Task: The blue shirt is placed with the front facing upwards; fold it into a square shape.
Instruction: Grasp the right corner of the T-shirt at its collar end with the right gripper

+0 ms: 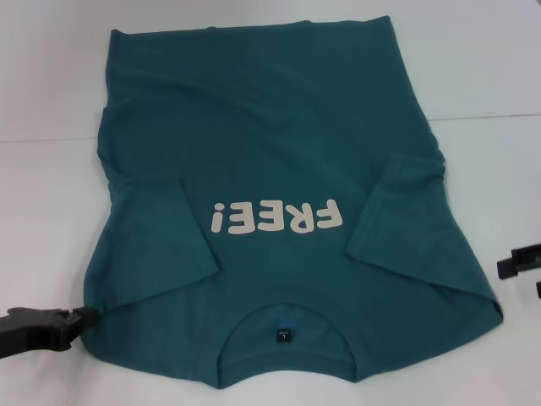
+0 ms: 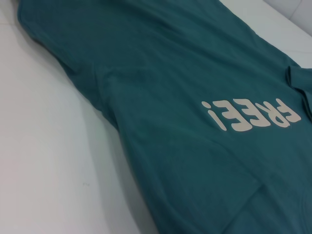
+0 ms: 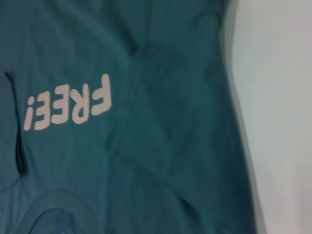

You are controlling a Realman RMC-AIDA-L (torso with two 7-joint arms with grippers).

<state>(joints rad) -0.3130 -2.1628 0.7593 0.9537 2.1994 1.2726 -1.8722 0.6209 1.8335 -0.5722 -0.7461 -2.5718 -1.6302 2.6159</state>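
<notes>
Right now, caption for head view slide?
Blue shirt front-up on white table, sleeves folded in; left end effector at its edge.

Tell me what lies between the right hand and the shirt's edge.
Nothing: in the head view, only bare white table separates the right hand from the large teal-blue cotton T-shirt.

Only two bits of the robot show in the head view. On the near left, the left gripper (image 1: 84, 319) is matte black all over: a long, low, blocky body with stepped edges and small notches along its top, narrowing to a blunt squared tip. No markings, screws or cables can be made out on it. On the right edge, the right gripper (image 1: 517, 262) shows as black too, a short chunky angular piece with a flat squared end, and a second dark sliver just below it at the frame's border.
</notes>
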